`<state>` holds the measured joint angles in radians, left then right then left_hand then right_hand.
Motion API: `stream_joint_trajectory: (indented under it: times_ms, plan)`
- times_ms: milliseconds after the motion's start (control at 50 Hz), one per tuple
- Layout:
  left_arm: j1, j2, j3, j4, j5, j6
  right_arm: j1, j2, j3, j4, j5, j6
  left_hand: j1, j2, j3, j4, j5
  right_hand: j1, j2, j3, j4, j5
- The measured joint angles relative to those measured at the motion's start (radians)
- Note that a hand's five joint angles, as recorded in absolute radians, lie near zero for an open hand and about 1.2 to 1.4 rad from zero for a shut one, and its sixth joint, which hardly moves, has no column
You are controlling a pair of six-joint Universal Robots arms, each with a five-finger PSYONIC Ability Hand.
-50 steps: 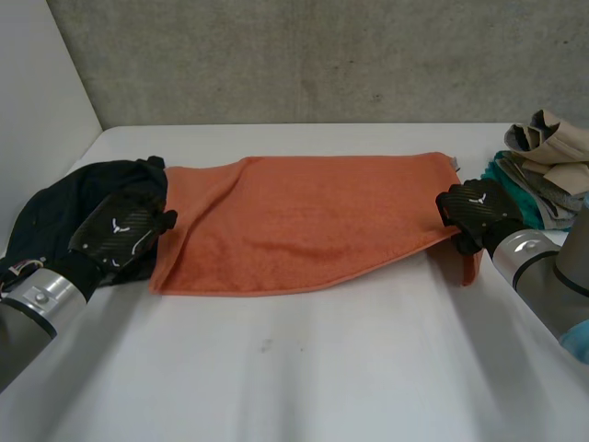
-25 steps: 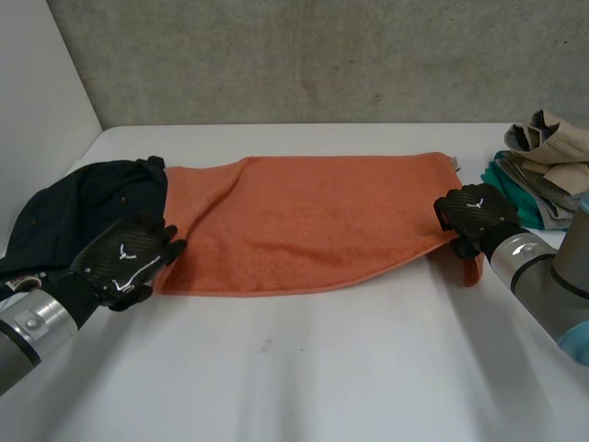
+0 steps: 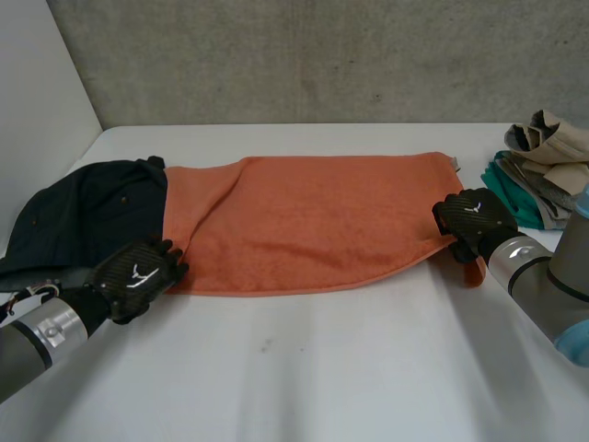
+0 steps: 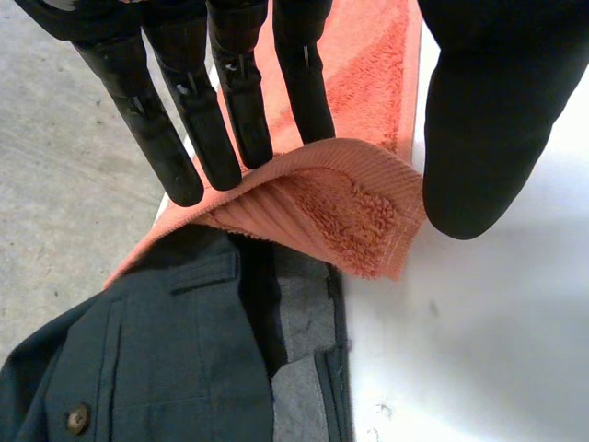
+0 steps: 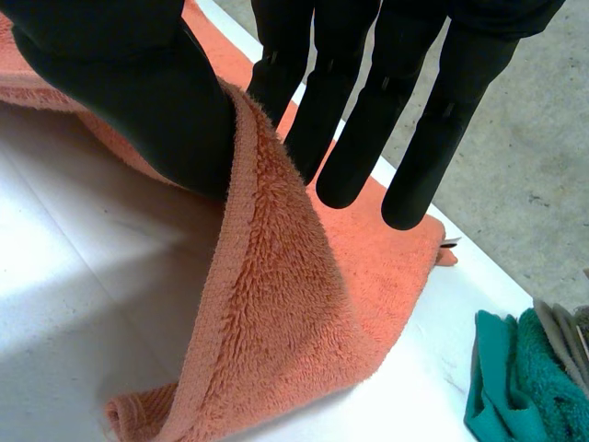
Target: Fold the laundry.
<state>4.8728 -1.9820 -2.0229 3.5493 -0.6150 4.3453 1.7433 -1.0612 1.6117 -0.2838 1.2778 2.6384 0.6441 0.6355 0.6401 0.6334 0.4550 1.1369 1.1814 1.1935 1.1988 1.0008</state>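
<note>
While the orange towel [image 3: 304, 221] lies spread across the middle of the head view on the white table [image 3: 322, 378], I list what my hands and the tabletop hold.

1. Left hand [image 3: 138, 278]. Lower left of the head view, at the towel's near left corner. In my left wrist view the fingers [image 4: 230, 120] are straight and close together, their tips resting on top of the raised corner. The thumb [image 4: 479, 129] meets the corner's hem from the opposite side. The corner lies loose between them, lifted off the table and curled over so that its underside shows.

2. Right hand [image 3: 474, 219]. Right of centre in the head view, at the towel's right end. In my right wrist view the thumb [image 5: 138, 101] lies on one face of the hem and the straight, slightly spread fingers [image 5: 350, 138] on the other. The cloth is clamped between them, stands up as a ridge and drops to the table below my palm.

3. Orange towel. Long side runs left to right. The far edge lies flat, the near edge curves between my two hands. A small tag [image 3: 454, 164] sits at the far right corner.

4. Dark garment [image 3: 83, 216]. Left side of the head view, against the towel's left end. A button shows on it in my left wrist view.

5. Beige cloths [image 3: 548, 138] heaped over a teal cloth [image 3: 511, 189]. Upper right edge of the head view, near my right hand and apart from the orange towel.
</note>
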Motion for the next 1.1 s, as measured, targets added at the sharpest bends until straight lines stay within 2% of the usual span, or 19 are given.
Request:
stream_joint_trajectory:
  times_ms: [140, 180, 300, 400, 480, 520, 580, 720, 740, 780, 840, 920, 1100]
  plan:
    - [-0.008, -0.062, 0.069, 0.001, -0.006, 0.046, -0.001, 0.002, -0.005, 0.0, 0.0, 0.0, 0.011, 0.017, 0.013, 0.017, 0.026, 0.0, 0.0, 0.0, 0.0, 0.0]
    - [-0.009, -0.079, 0.091, 0.002, -0.012, 0.057, -0.002, 0.002, -0.006, 0.0, 0.0, 0.0, 0.077, 0.081, 0.07, 0.078, 0.078, 0.0, 0.0, 0.0, 0.0, 0.0]
    - [-0.034, -0.13, 0.168, 0.021, -0.068, 0.084, -0.002, -0.001, -0.007, 0.001, 0.0, 0.0, 0.516, 0.511, 0.497, 0.509, 0.5, 0.0, 0.0, 0.0, 0.0, 0.0]
    - [-0.089, -0.127, 0.197, 0.063, -0.127, 0.073, -0.002, -0.009, -0.011, 0.021, 0.0, 0.0, 0.527, 0.561, 0.55, 0.565, 0.53, 0.0, 0.0, 0.0, 0.0, 0.0]
    - [-0.137, -0.06, 0.186, 0.081, -0.167, 0.035, -0.002, -0.023, -0.026, 0.085, -0.001, -0.008, 0.527, 0.561, 0.55, 0.566, 0.53, 0.0, 0.0, 0.0, 0.0, 0.0]
    - [-0.137, -0.06, 0.186, 0.081, -0.167, 0.035, -0.002, -0.023, -0.026, 0.085, -0.001, -0.008, 0.527, 0.561, 0.55, 0.566, 0.53, 0.0, 0.0, 0.0, 0.0, 0.0]
    - [-0.173, 0.082, 0.144, 0.082, -0.226, -0.088, -0.003, -0.088, -0.061, 0.246, -0.001, -0.063, 0.527, 0.561, 0.55, 0.566, 0.53, 0.0, 0.0, 0.0, 0.0, 0.0]
    - [-0.18, 0.332, 0.075, 0.025, -0.329, -0.436, -0.036, -0.241, -0.091, 0.558, -0.008, -0.273, 0.514, 0.544, 0.534, 0.549, 0.517, 0.0, 0.004, 0.0, 0.0, 0.0]
    - [-0.179, 0.369, 0.064, 0.008, -0.34, -0.507, -0.045, -0.266, -0.09, 0.596, -0.009, -0.309, 0.368, 0.393, 0.401, 0.411, 0.402, 0.0, 0.004, 0.0, 0.0, 0.0]
    - [-0.175, 0.413, 0.049, -0.017, -0.349, -0.609, -0.055, -0.292, -0.086, 0.625, -0.011, -0.343, 0.216, 0.265, 0.264, 0.269, 0.272, 0.0, 0.004, 0.0, 0.0, 0.0]
    - [-0.173, 0.434, 0.029, -0.038, -0.347, -0.706, -0.062, -0.304, -0.081, 0.609, -0.011, -0.333, 0.147, 0.166, 0.164, 0.165, 0.17, 0.0, 0.004, 0.0, 0.0, 0.0]
    - [-0.177, 0.405, 0.003, -0.048, -0.336, -0.758, -0.07, -0.263, -0.078, 0.512, -0.013, -0.227, 0.147, 0.159, 0.16, 0.159, 0.162, 0.0, 0.004, 0.0, 0.0, 0.0]
    - [-0.203, 0.204, 0.005, -0.046, -0.342, -0.747, -0.068, -0.107, -0.097, 0.364, -0.003, -0.032, 0.104, 0.11, 0.108, 0.106, 0.108, 0.0, 0.004, 0.0, 0.0, 0.0]
